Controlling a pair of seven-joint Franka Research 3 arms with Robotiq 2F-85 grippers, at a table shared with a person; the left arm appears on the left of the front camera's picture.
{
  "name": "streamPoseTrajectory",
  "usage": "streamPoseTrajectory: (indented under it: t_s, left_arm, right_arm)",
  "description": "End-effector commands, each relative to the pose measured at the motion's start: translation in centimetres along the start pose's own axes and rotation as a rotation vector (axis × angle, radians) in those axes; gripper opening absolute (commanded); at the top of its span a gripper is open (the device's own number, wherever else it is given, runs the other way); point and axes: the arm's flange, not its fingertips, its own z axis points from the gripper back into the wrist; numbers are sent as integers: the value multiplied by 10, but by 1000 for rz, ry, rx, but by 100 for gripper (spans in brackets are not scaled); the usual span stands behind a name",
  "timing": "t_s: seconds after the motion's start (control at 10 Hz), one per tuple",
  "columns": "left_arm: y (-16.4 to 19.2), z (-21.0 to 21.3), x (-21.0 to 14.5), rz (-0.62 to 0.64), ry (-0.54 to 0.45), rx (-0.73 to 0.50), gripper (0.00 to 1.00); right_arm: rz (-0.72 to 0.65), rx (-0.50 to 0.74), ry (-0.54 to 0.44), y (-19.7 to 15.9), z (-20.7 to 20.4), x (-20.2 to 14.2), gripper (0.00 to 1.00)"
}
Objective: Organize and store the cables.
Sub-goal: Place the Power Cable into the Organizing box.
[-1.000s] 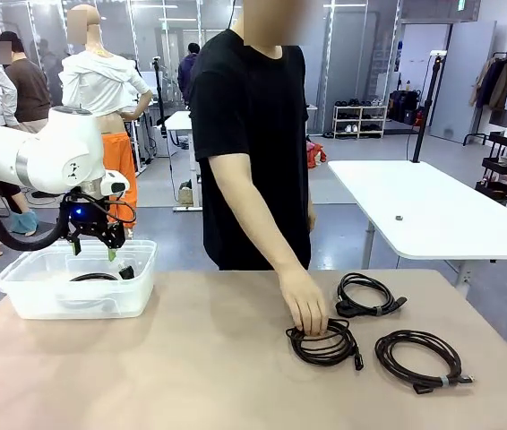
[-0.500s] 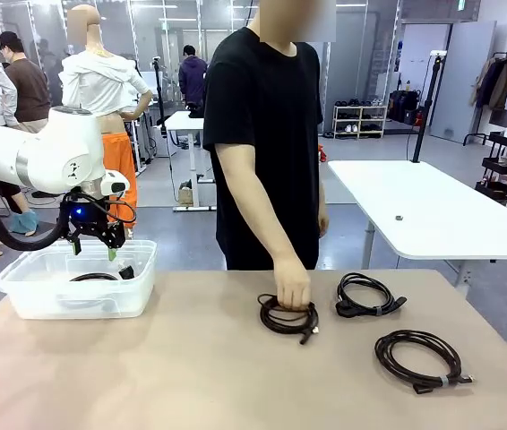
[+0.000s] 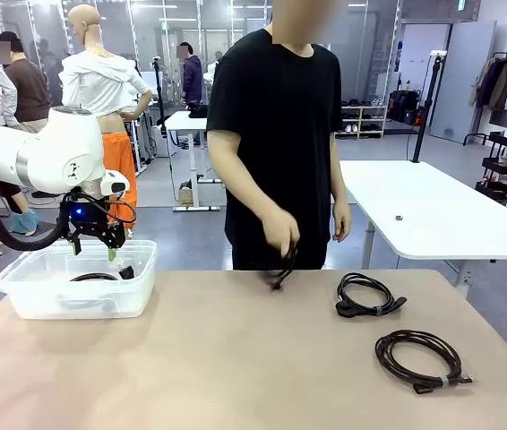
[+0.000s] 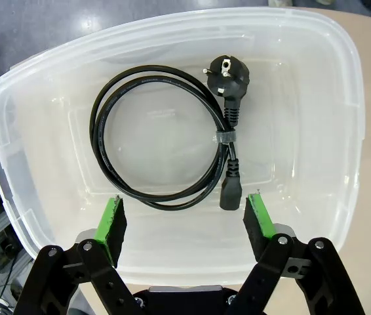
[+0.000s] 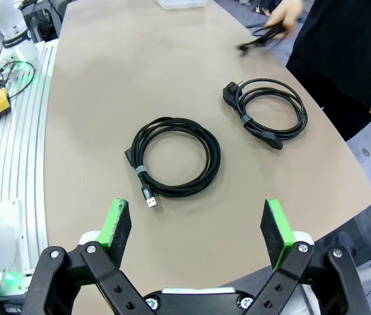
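Lifted since the earlier front frames: the lifted cable (image 3: 279,274), which lay coiled mid-table under the person's hand (image 3: 280,235), now dangles from it at frame ctr, above the far edge of the table (image 3: 191,358). The hand is clenched round the cord, though blur hides the exact hold. Neither arm has shifted.

At mid-left the left gripper (image 3: 92,244) hovers over the clear bin (image 3: 21,300), jaws spread w/ nothing between them. The right gripper (image 5: 198,236) is likewise wide and empty, looking down on the table.

Step in hand, by the look of it: cable no. 2 is being taken off the table by the person, w/ one already stowed. The next move likely calls for the person to keep hold of it, away from the bin and the left gripper. Any grasp should take the whole bundle of strands, not one loop, or the coil may spill.

The lifted cable hangs loose, long axis approx. vertical, tip slanting lower left. The binned cable (image 4: 166,138) lies flat on the bin floor, round plug at upper right of the left wrist view, both ends stacked top-to-bottom down the coil's right side. Two more wait at lower right of the front view. The banded cable (image 3: 419,358) is a flat oval, long axis left-right, plug end pointing right. The small cable (image 3: 367,296) sits just behind it, end also pointing right.
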Motion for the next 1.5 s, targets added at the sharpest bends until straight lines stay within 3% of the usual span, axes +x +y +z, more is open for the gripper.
streamPoseTrajectory:
  t_s: [0.0, 0.7, 0.8, 0.9, 1.0, 1.4]
  left_arm:
    - [0, 0, 4, -1, -3, 1, 90]
    - [0, 0, 0, 0, 0, 0, 91]
    - [3, 23, 0, -82, -139, -73, 91]
    - [21, 37, -20, -123, -216, -67, 91]
    - [41, 48, -49, -190, -232, -185, 91]
    - [96, 89, -166, -379, -414, -418, 91]
  right_arm:
    - [6, 9, 9, 4, 1, 1, 100]
    - [6, 9, 9, 4, 1, 1, 100]
    - [6, 9, 9, 4, 1, 1, 100]
    - [6, 9, 9, 4, 1, 1, 100]
    - [6, 9, 9, 4, 1, 1, 100]
    - [6, 9, 9, 4, 1, 1, 100]
